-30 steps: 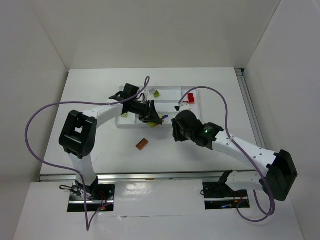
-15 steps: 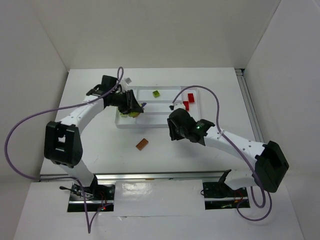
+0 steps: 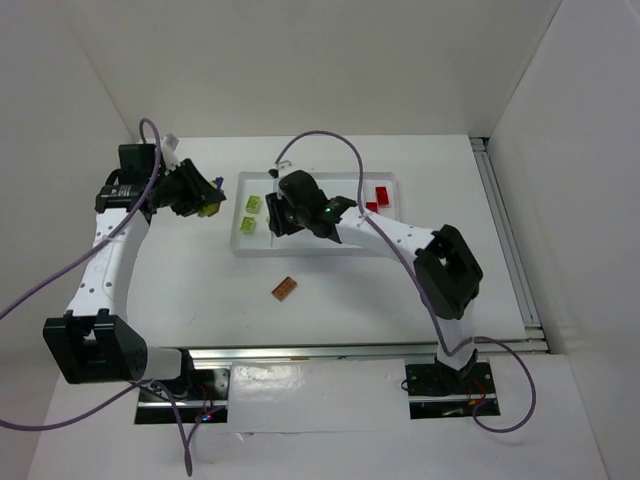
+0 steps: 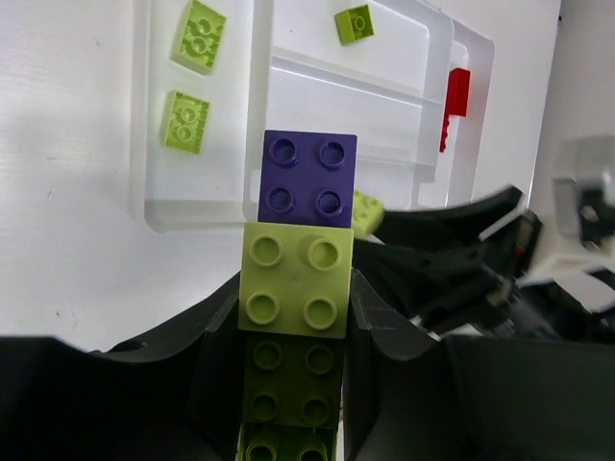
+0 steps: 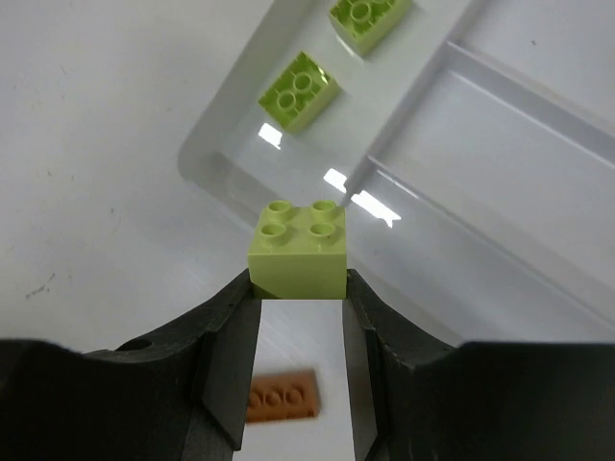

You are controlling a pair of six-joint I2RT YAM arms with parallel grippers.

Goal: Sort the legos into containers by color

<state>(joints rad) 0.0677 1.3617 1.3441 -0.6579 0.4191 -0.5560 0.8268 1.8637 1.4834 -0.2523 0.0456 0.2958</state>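
Lego brick (image 5: pixel 298 245), lime green, is sitting clamped in the right gripper (image 5: pixel 298 288) at the near rim of the tray (image 5: pixel 211 168), two lime bricks (image 5: pixel 300 91) lying beyond its tips in the end compartment (image 5: pixel 322 144). The left gripper (image 4: pixel 295 312) is pinching a lime stack (image 4: pixel 295 279), perhaps three deep, tipped by a purple brick (image 4: pixel 307 178). Both grippers are standing farther left than a second ago.
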